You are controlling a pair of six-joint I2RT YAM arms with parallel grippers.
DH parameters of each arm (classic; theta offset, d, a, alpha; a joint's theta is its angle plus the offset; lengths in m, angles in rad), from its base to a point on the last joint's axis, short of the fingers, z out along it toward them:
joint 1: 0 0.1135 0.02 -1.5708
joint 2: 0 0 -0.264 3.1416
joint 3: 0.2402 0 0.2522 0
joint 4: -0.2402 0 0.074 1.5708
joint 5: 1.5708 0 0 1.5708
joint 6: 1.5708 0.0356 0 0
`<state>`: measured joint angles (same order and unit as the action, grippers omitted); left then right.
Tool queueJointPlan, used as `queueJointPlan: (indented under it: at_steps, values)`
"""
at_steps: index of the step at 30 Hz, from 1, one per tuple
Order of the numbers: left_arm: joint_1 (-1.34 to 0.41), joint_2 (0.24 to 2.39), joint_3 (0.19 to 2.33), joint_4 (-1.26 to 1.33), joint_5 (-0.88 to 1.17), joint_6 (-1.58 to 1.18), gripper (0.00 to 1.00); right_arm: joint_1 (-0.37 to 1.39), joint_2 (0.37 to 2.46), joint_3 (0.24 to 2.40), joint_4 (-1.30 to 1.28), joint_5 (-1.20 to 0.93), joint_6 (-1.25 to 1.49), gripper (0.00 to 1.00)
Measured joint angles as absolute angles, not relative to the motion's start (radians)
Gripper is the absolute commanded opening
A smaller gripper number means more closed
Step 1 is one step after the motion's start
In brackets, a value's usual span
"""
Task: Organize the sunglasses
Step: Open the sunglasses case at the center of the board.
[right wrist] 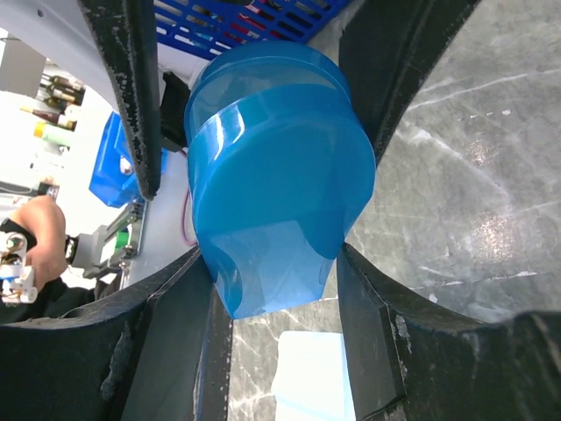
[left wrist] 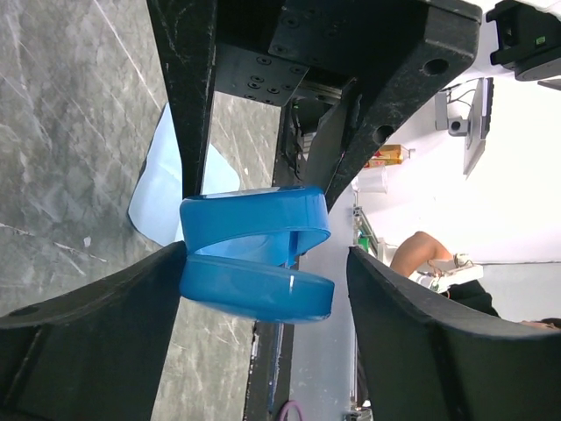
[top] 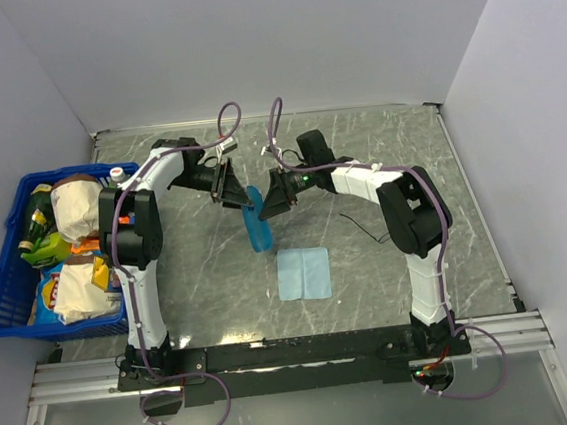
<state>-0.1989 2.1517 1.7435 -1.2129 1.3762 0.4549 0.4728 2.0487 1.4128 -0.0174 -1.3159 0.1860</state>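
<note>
The blue translucent case (top: 257,225) is held on its side above the table's middle, between both grippers. My right gripper (right wrist: 273,254) is shut on the case (right wrist: 276,175), with both fingers pressed against its sides. My left gripper (left wrist: 266,263) stands open around the case's left side. There the case (left wrist: 254,263) shows its two halves ajar; it touches one finger and clears the other by a gap. A thin black wire shape, apparently the sunglasses (top: 368,230), lies on the table beside the right arm. In the top view the left gripper (top: 236,192) and right gripper (top: 267,202) face each other.
A light-blue square cloth (top: 303,273) lies flat on the table just in front of the case. A blue basket (top: 0,290) filled with bottles and snack bags sits at the left edge. White walls enclose the table at the back and sides.
</note>
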Motion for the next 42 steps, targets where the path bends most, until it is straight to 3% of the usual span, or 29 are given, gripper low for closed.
queueJointPlan:
  at_steps: [12, 15, 19, 22, 33, 42]
  values:
    - [-0.176, 2.152, 1.744, -1.216, 1.376, 0.459, 0.66, 0.422, 2.048, 1.359, 0.136, -1.369, 0.326, 0.54]
    - [-0.168, 2.152, 1.744, -1.214, 1.376, 0.454, 0.68, 0.414, 2.048, 1.346, 0.173, -1.380, 0.357, 0.54]
    - [-0.165, 2.152, 1.744, -1.208, 1.377, 0.450, 0.80, 0.412, 2.048, 1.346, 0.182, -1.379, 0.370, 0.54]
    - [-0.165, 2.152, 1.744, -1.207, 1.377, 0.447, 0.83, 0.412, 2.048, 1.347, 0.161, -1.356, 0.358, 0.55]
    - [-0.171, 2.124, 1.605, -0.903, 1.281, 0.163, 0.83, 0.413, 2.048, 1.352, 0.120, -1.250, 0.348, 0.55]
    - [-0.175, 2.112, 1.598, -0.798, 1.243, 0.073, 0.85, 0.414, 2.048, 1.354, 0.082, -1.203, 0.319, 0.55]
